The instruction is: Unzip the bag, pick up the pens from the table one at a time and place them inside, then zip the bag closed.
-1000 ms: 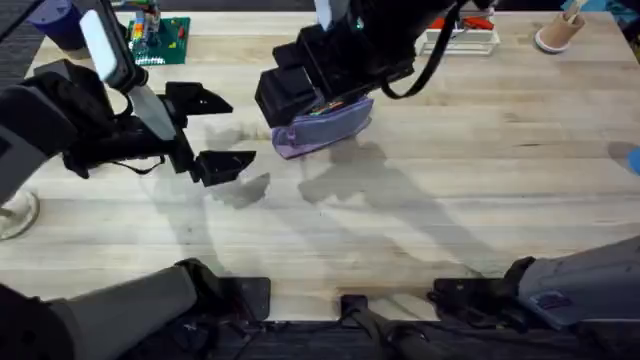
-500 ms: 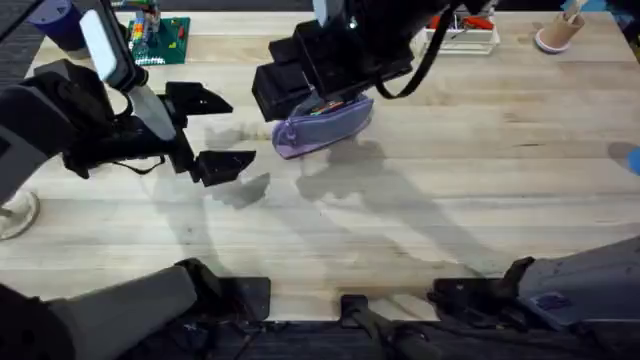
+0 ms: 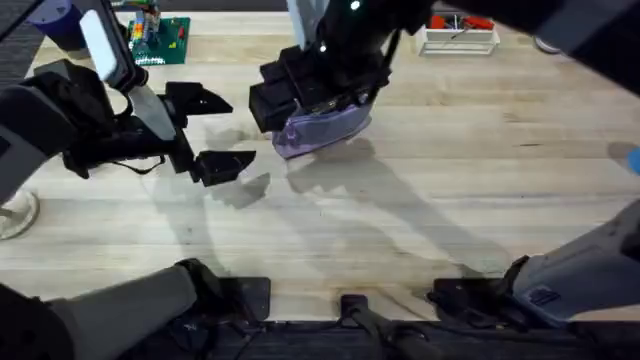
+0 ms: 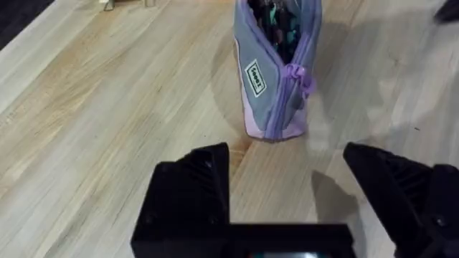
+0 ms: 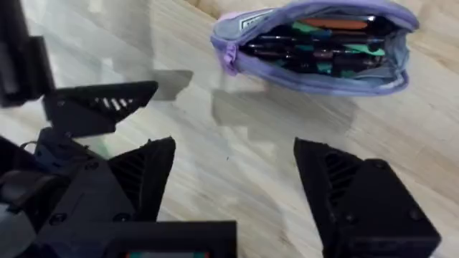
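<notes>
The lavender bag (image 3: 330, 127) lies on the table (image 3: 450, 190) at the back middle, its zipper open. Several pens (image 5: 308, 43) with dark, green and orange parts lie inside it. In the right wrist view the bag (image 5: 326, 80) is a little way beyond my right gripper (image 5: 247, 179), which is open and holds nothing. Overhead, the right gripper (image 3: 290, 92) hovers over the bag's left end. My left gripper (image 3: 212, 132) is open to the left of the bag, apart from it. The left wrist view has the bag (image 4: 258, 79) end-on beyond the open left gripper (image 4: 294, 179).
A green circuit board (image 3: 160, 40) lies at the back left. A white tray (image 3: 460, 38) with red tools stands at the back right. A clear round object (image 3: 15, 215) sits at the left edge, and something blue (image 3: 630, 155) at the right edge.
My right arm has shifted slightly left over the bag, its upper part swinging across the back right. The bag and the left arm have stayed put.
</notes>
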`<state>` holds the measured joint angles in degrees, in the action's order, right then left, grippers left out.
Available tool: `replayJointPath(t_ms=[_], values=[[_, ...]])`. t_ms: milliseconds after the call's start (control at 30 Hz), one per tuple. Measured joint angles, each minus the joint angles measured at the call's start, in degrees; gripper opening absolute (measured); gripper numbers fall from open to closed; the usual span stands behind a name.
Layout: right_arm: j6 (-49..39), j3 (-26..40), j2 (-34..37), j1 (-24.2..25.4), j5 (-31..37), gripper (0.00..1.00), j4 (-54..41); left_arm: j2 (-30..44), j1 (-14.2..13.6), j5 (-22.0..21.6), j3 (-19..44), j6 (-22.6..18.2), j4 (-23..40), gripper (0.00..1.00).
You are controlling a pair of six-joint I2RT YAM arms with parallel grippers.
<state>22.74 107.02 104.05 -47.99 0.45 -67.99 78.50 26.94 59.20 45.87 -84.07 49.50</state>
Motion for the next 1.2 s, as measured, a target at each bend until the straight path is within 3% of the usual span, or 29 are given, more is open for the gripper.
replayJointPath(t_ms=[500, 867, 1200], values=[[8.65, -0.09, 7.06, -0.02, 0.00, 0.994, 3.56, -0.02, 0.00, 0.00, 0.00, 0.02, 0.00, 0.994], [17.74, -6.83, 7.37, -0.28, 0.00, 0.996, 11.66, -0.01, 0.00, 0.00, 0.00, 0.01, 0.00, 0.994], [21.64, -7.17, 8.53, -0.50, 0.76, 0.996, 16.15, 0.00, 0.00, 0.00, 0.00, 0.00, 0.00, 0.994]])
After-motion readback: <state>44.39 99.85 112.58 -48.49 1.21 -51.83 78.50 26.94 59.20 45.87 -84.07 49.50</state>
